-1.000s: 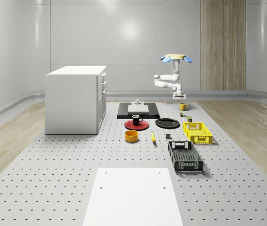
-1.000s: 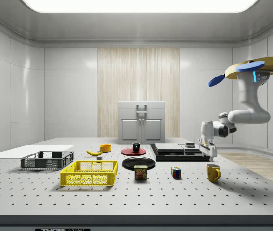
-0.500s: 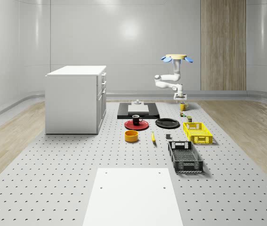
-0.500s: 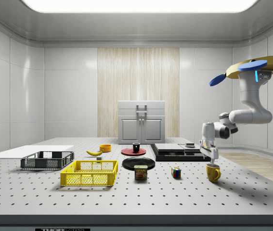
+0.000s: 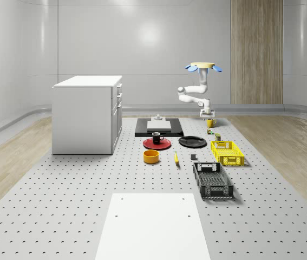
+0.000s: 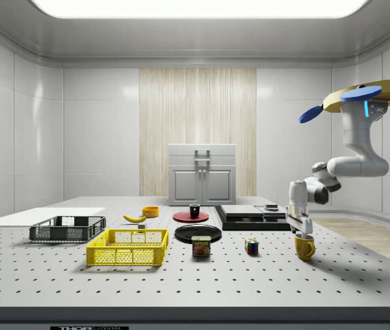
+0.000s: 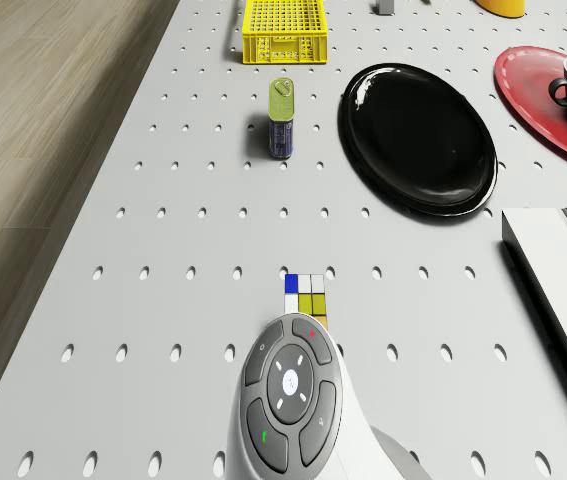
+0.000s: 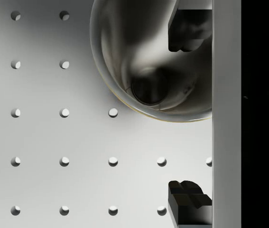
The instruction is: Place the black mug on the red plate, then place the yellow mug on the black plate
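Evidently the first step is complete — the black mug (image 5: 157,137) stands on the red plate (image 5: 157,143). The drone (image 6: 366,96) hovers above the bench (image 6: 263,275); its end effector (image 6: 302,232), fingers apart, straddles the yellow mug (image 6: 305,247) rim, well apart from the black plate (image 6: 198,233). Next move — close on the rim, then lift.

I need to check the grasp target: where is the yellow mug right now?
In the side view the yellow mug stands on the table at the right, right of the puzzle cube, directly under the gripper.
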Controlling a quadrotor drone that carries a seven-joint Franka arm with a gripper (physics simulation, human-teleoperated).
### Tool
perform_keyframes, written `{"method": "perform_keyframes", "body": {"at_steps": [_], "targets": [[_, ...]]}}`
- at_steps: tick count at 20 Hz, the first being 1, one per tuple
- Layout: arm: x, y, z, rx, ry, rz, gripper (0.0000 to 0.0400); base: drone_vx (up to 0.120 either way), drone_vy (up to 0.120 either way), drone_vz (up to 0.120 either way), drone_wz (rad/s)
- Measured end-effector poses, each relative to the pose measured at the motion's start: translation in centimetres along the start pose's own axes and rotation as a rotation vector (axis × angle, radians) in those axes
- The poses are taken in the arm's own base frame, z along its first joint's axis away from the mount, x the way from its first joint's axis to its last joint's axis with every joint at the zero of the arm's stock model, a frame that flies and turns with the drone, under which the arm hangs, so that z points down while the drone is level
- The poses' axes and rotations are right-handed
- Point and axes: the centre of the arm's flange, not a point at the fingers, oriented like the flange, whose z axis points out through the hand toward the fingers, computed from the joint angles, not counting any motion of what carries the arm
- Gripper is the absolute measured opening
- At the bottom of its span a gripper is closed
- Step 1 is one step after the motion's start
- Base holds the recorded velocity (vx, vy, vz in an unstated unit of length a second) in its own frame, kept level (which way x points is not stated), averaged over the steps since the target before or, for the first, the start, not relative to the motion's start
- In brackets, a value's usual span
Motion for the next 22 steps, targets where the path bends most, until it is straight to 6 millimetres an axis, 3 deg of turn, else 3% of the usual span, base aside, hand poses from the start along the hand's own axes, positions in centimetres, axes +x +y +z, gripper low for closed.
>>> {"method": "perform_keyframes", "body": {"at_steps": [15, 16, 18, 22], "targets": [[-0.26, 0.26, 0.65, 0.000, 0.000, 0.000, 0.0400, 0.000, 0.000, 0.000, 0.000], [-0.26, 0.27, 0.61, 0.000, 0.000, 0.000, 0.0336, 0.000, 0.000, 0.000, 0.000], [-0.27, 0.27, 0.56, 0.000, 0.000, 0.000, 0.0247, 0.000, 0.000, 0.000, 0.000], [-0.27, 0.27, 0.51, 0.000, 0.000, 0.000, 0.0160, 0.000, 0.000, 0.000, 0.000]]}}
